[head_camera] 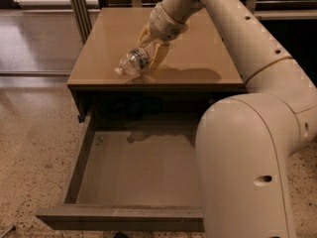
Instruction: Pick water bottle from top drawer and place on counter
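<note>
The water bottle (133,62) is a small clear plastic bottle with a dark label band, held tilted with its white cap pointing down-left. My gripper (152,51) is shut on the water bottle and holds it over the front part of the counter (198,48), the glossy tan cabinet top. The bottle's cap end is close to the counter surface; I cannot tell whether it touches. The top drawer (84,152) is pulled out below, wide and grey-brown, with nothing visible inside.
My large cream arm (247,162) covers the drawer's right side and the counter's right front corner. Speckled terrazzo floor (34,148) lies to the left. Metal vertical bars (79,4) stand behind the counter's left corner.
</note>
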Tool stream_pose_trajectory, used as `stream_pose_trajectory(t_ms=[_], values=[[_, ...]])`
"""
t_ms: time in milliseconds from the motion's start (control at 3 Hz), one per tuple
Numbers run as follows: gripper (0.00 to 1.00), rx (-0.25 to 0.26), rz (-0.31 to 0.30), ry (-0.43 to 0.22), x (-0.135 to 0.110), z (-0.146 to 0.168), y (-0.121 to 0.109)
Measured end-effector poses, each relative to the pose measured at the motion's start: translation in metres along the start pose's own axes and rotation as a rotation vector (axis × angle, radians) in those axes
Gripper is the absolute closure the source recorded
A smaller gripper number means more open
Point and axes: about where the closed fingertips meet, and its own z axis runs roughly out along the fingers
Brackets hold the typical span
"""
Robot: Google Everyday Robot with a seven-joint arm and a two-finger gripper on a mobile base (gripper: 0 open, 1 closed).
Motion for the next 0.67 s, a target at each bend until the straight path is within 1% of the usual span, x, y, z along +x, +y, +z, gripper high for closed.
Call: stream_pose_trajectory(t_ms=[333,667], values=[[1.00,0.130,-0.147,0.044,-0.010,-0.036,-0.041],[1.00,0.108,-0.077,0.013,0.028,-0.004,-0.047]])
